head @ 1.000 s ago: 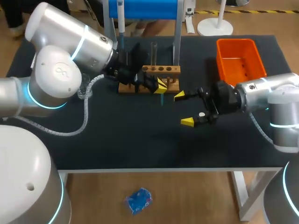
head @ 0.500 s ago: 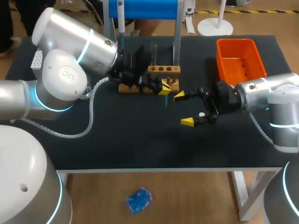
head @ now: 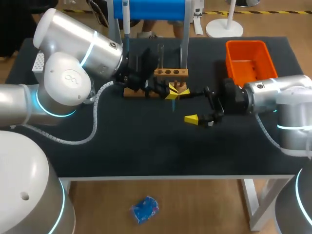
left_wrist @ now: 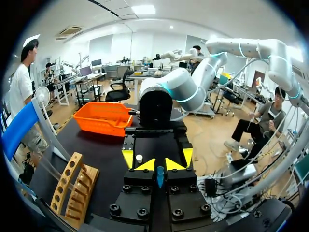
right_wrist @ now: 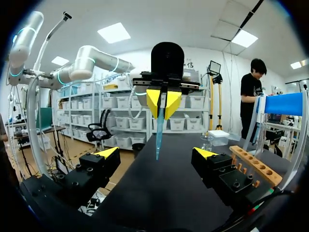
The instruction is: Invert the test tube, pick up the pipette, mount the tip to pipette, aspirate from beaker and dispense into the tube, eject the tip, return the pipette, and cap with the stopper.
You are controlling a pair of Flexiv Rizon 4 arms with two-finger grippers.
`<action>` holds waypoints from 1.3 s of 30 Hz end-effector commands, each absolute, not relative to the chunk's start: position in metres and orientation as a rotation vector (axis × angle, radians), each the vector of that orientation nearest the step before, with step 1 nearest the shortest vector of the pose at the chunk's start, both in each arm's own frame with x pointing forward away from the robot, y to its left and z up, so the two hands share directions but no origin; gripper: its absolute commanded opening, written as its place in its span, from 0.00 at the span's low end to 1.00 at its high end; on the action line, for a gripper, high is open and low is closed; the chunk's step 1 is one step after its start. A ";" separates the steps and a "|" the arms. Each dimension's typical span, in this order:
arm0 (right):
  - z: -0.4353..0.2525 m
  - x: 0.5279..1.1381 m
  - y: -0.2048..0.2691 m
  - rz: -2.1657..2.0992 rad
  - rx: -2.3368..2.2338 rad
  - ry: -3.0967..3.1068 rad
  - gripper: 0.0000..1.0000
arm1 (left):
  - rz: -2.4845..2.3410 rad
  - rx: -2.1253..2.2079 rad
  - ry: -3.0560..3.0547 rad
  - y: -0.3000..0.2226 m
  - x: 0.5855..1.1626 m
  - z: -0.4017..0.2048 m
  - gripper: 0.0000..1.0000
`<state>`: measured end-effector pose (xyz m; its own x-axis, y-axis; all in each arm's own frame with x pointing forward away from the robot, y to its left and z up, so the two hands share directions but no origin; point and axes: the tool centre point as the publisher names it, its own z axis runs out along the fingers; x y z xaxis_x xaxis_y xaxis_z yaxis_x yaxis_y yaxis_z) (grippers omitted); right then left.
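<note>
Matt black table top (head: 146, 156), wooden tube rack (head: 168, 73), glossy orange plastic bin (head: 246, 44), translucent blue plastic pipette tip (right_wrist: 159, 130)

Bright orange bin (head: 246, 61) on black table mat (head: 146, 146), far side of right gripper (head: 187, 105). Pale wooden rack (head: 168, 73) w/ round holes just beside left gripper (head: 170, 92); blue-topped stand (head: 148, 9) behind rack.

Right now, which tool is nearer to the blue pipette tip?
Left. The left tool is shut on the pipette tip, which hangs down from it. The right tool is open, facing the tip from ahead and not touching it.
</note>
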<state>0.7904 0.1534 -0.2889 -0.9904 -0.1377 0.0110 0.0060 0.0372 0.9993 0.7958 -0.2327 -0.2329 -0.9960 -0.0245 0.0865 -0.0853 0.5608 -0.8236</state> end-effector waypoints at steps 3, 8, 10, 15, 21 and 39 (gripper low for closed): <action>-0.282 0.782 0.170 -2.076 0.129 -2.184 1.00 | 1.443 0.095 -2.717 -0.232 0.796 -0.234 0.00; -0.281 0.776 0.175 -2.073 0.106 -2.185 0.96 | 1.443 0.095 -2.717 -0.232 0.796 -0.234 0.00; -0.280 0.775 0.178 -2.077 0.108 -2.185 0.98 | 1.443 0.095 -2.717 -0.232 0.796 -0.234 0.00; -0.280 0.779 0.182 -2.104 0.105 -2.182 0.80 | 1.443 0.095 -2.717 -0.232 0.796 -0.234 0.00; -0.276 0.790 0.186 -2.122 0.085 -2.198 0.60 | 1.443 0.095 -2.717 -0.232 0.796 -0.234 0.00; -0.270 0.798 0.195 -2.132 0.091 -2.199 0.35 | 1.443 0.095 -2.717 -0.232 0.796 -0.234 0.00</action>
